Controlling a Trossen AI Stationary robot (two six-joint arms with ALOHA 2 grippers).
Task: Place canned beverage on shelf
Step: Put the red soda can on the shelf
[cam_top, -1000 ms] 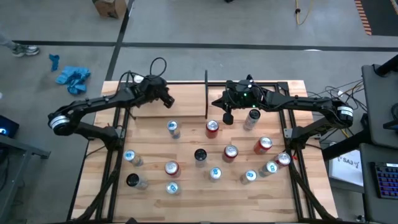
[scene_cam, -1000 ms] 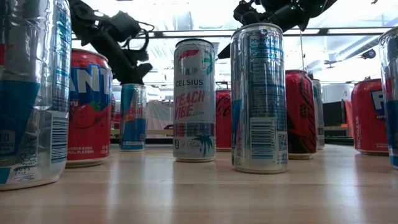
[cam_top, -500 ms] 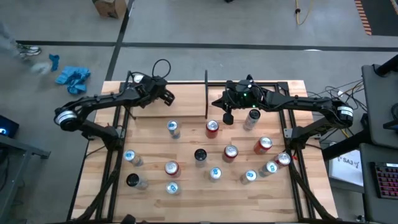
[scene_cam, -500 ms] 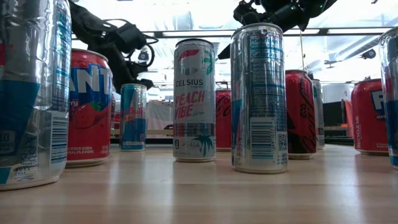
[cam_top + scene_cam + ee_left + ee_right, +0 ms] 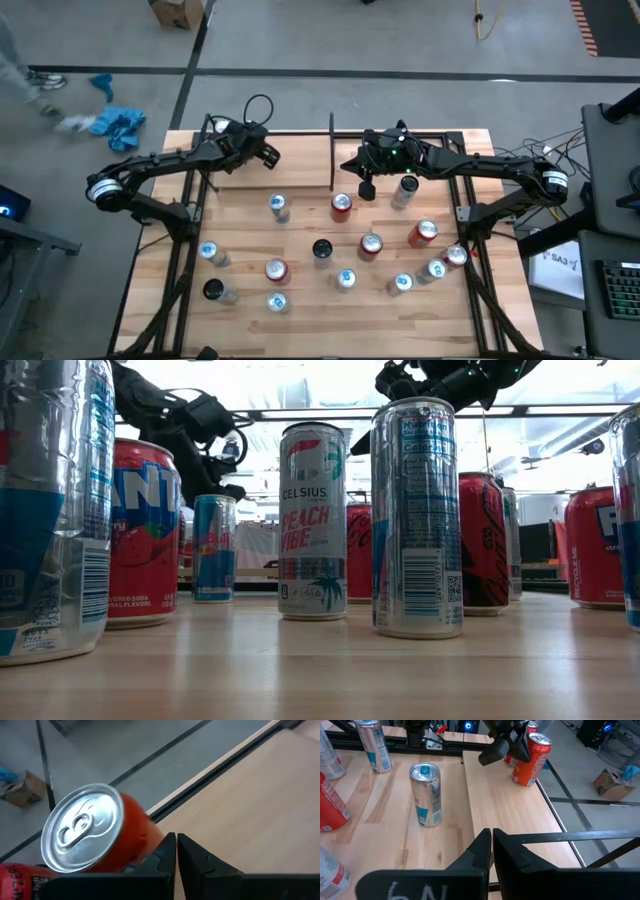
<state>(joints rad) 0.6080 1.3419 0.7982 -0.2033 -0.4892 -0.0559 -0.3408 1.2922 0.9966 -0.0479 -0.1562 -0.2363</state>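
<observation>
A robotics lab or workshop with a bare grey concrete floor [image 5: 400,40] marked by dark lines. A light wood table [image 5: 240,240] on a black metal frame stands in the open, with two dark robot arms mounted at its sides and many drink cans [image 5: 370,245] standing on it. A cardboard box [image 5: 175,12] and blue cloth [image 5: 118,125] lie on the floor. Cables [image 5: 258,100] trail beside the table, and a desk with a keyboard [image 5: 618,290] sits to one side.

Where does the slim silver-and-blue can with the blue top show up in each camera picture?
High view: silver-and-blue can, just in front of the left gripper.
Low view: likely the same can, far off, left of centre.
Left wrist view: not in it.
Right wrist view: standing nearer than that gripper.
Shared landmark: the left gripper.
</observation>
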